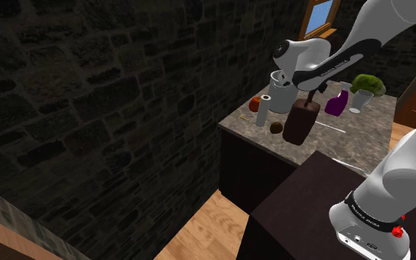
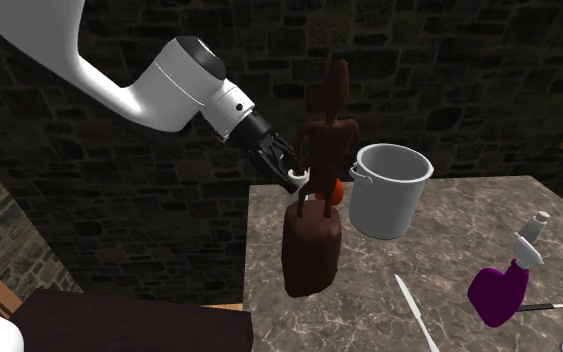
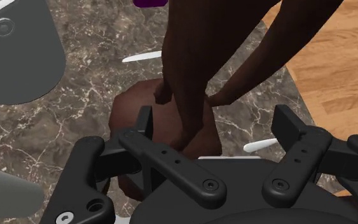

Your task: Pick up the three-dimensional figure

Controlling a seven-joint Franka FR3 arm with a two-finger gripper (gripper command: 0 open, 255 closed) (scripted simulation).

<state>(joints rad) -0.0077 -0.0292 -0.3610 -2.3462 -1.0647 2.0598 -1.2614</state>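
Two fingers (image 3: 147, 127) of end effector (image 3: 215, 121) spread apart — nothing clamped. Brown figure (image 2: 324, 140) upright on counter (image 2: 449, 270), beside grey pot (image 2: 389, 195); long axis vertical, legs between fingers — closing should catch them.

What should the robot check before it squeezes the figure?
1. Open gripper: ok, its fingers stand apart.
2. The figure sits between the fingers: ok.
3. Both fingers touch the figure: not ok, there are gaps on both sides.
4. The pot is away from the fingers: ok.
5. The figure's base lies flat on the counter: cannot tell.
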